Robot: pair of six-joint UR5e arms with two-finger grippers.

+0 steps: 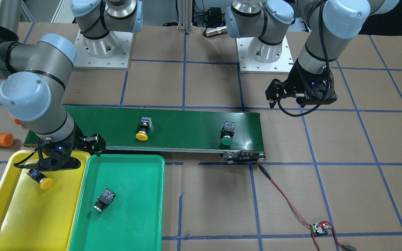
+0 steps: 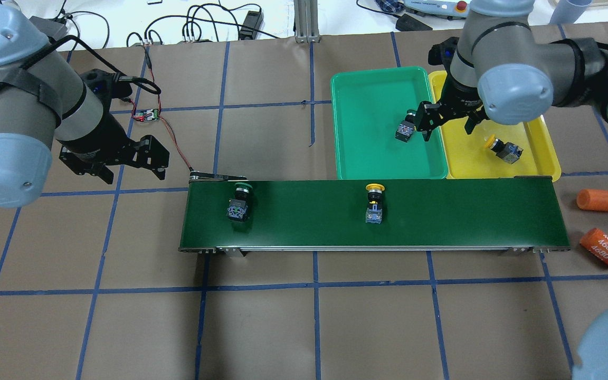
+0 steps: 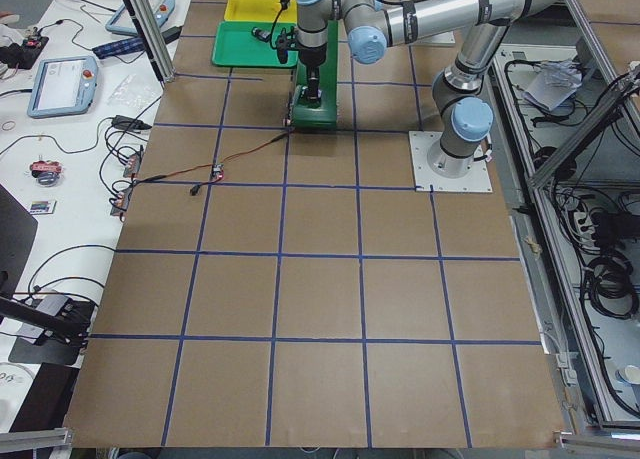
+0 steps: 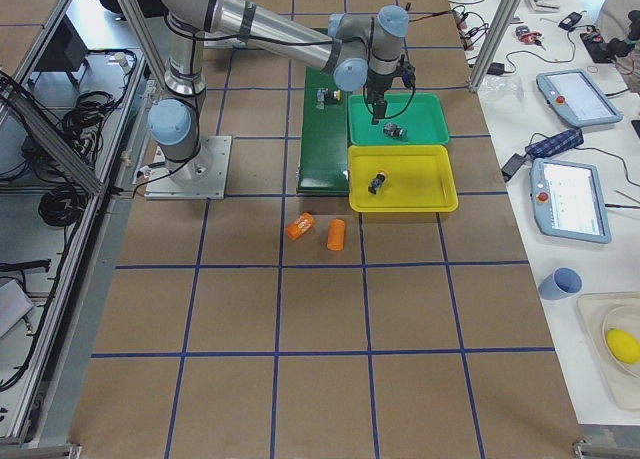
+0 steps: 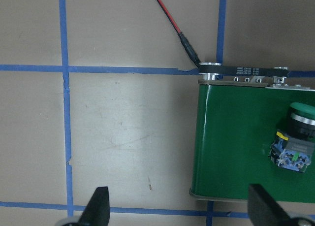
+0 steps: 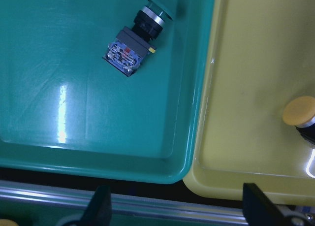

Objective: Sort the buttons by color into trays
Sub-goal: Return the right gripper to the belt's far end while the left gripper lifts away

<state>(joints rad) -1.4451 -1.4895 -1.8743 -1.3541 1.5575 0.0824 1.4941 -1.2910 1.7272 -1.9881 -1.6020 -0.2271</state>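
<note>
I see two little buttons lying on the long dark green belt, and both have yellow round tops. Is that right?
Not quite. Two small push-button switches do lie on the long dark-green conveyor belt, but only one is a yellow-capped button. The other is a green-capped button, nearer the belt's other end. The overhead exterior view shows both caps plainly.

In the right wrist view the yellow tray's button (image 6: 300, 113) runs off the right edge, only its cap clear. From the front, the right arm (image 1: 33, 94) hides most of what seems an orange cylinder (image 1: 17, 120), and the yellow tray (image 1: 19, 216) is cut off lower left.
</note>
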